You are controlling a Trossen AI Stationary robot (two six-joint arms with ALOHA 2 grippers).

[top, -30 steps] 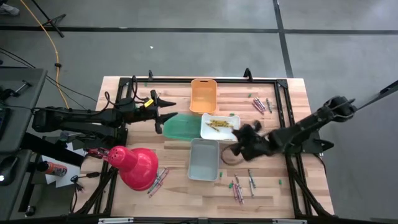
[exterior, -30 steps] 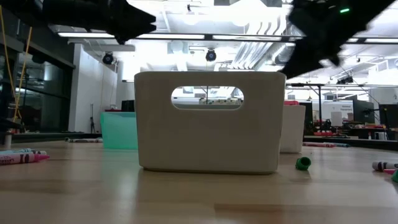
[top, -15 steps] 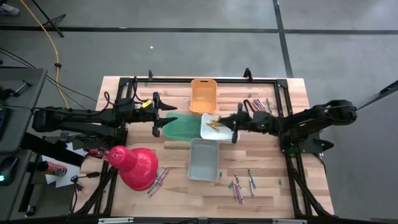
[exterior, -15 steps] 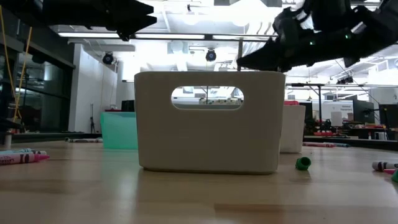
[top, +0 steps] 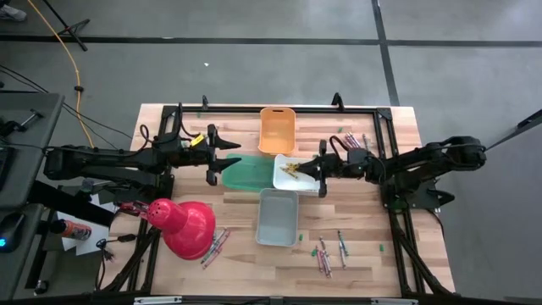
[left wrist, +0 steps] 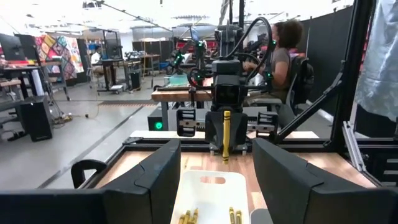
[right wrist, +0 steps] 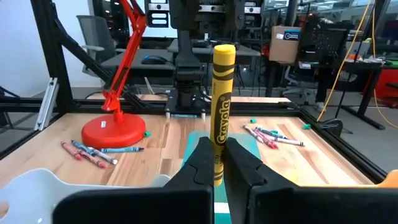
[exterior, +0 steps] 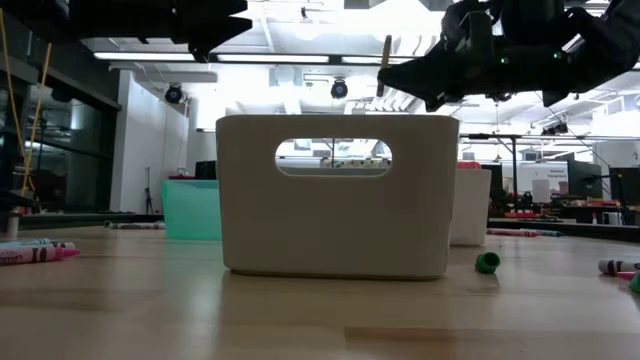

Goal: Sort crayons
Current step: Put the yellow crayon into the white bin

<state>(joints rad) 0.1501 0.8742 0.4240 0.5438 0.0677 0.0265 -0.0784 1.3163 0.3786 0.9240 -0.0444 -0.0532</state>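
A yellow crayon (right wrist: pixel 221 106) stands upright, clamped at its lower end between the closed fingers of the right gripper (top: pixel 320 173), held in the air over the white bin (top: pixel 312 159), which holds more yellow crayons (top: pixel 295 170). Loose crayons (top: pixel 327 254) lie scattered on the wooden table (top: pixel 237 254) near the grey bin (top: pixel 277 217); their colours are hard to tell from above. The left gripper (top: pixel 222 158) hovers with fingers apart and empty over the green bin (top: pixel 250 174). An orange bin (top: pixel 276 130) sits just beyond. A red lamp (top: pixel 181 224) stands at the table's left.
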